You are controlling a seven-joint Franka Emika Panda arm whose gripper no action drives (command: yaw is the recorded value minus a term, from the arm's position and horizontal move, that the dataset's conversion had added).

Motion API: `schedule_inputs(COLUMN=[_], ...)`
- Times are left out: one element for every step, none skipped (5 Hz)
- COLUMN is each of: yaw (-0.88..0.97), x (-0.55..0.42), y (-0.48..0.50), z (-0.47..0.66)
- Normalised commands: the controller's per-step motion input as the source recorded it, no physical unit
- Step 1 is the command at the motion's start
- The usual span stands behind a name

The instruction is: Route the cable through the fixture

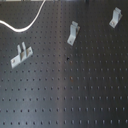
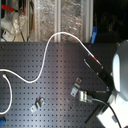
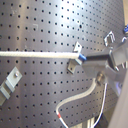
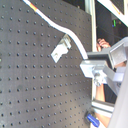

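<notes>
The cable (image 2: 46, 55) is a thin white cord. In the second exterior view it loops across the black perforated board from that view's left edge up to the gripper (image 2: 93, 59). In the first wrist view the cable (image 3: 35, 54) runs straight into the gripper (image 3: 84, 59), which is shut on it partway along. The second wrist view shows the cable (image 4: 62, 29) passing just over a metal fixture clip (image 4: 60, 48) without sitting in it. Three fixture clips (image 1: 21, 55) (image 1: 73, 33) (image 1: 115, 17) stand on the board in the first exterior view, where only a cable loop (image 1: 25, 24) shows and the gripper is out of view.
The white robot arm (image 2: 120, 70) fills the second exterior view's right side. Two clips (image 2: 37, 105) (image 2: 78, 90) stand near the board's front there. Clutter and foil-wrapped panels (image 2: 60, 15) lie behind the board. The thin white cable, with a red band partway along, runs near the gripper.
</notes>
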Motion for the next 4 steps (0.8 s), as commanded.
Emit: schedule_inputs(yaw=[-0.26,-0.35,-0.35,-0.35], x=[0.628,0.545,0.626,0.623], y=[0.051,-0.060,-0.041,-0.012], z=[0.01,0.02,0.07,0.09])
